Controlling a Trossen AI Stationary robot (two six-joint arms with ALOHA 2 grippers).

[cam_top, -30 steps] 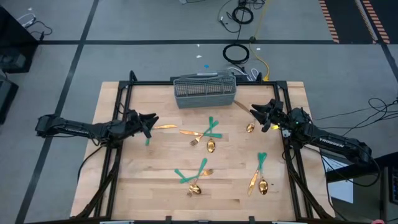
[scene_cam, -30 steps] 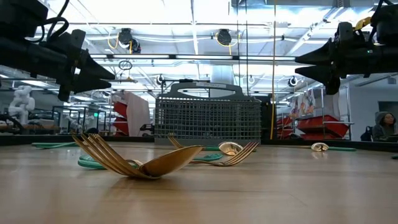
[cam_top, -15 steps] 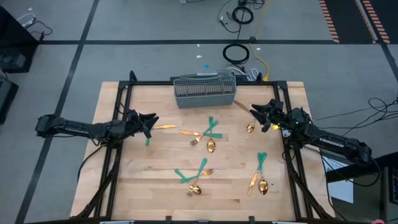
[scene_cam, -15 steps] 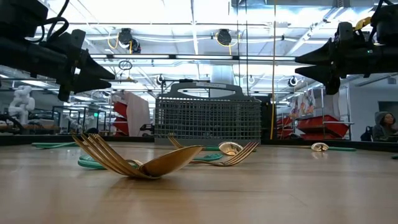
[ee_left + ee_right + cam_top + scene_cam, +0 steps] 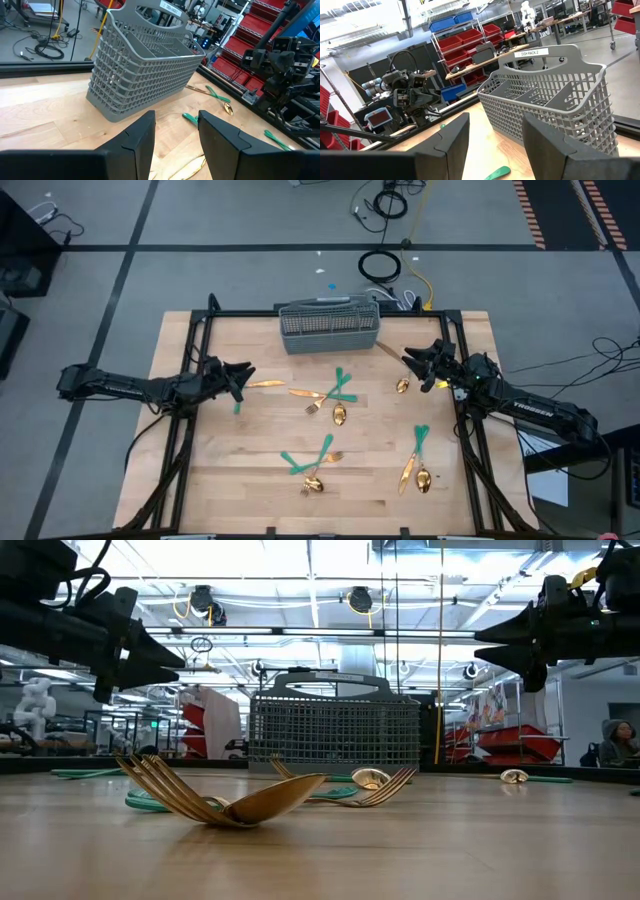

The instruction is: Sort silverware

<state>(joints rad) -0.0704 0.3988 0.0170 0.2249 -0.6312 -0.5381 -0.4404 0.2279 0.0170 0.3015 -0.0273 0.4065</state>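
My left pincer (image 5: 246,370) hovers open, empty; nearest piece, a gold knife (image 5: 265,384), lies just beside its tips, long axis across the bench (image 5: 200,480). Right pincer (image 5: 408,358) open, idle.

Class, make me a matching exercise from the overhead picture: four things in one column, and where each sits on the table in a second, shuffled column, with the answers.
Things
1. grey basket
2. left gripper
3. right gripper
4. spoon beside a knife

Places
A. near the table's right edge, open
B. middle of the far edge
C. near the left edge, open, close to a gold knife
D. front right part of the table

Pairs: 1-B, 2-C, 3-A, 4-D
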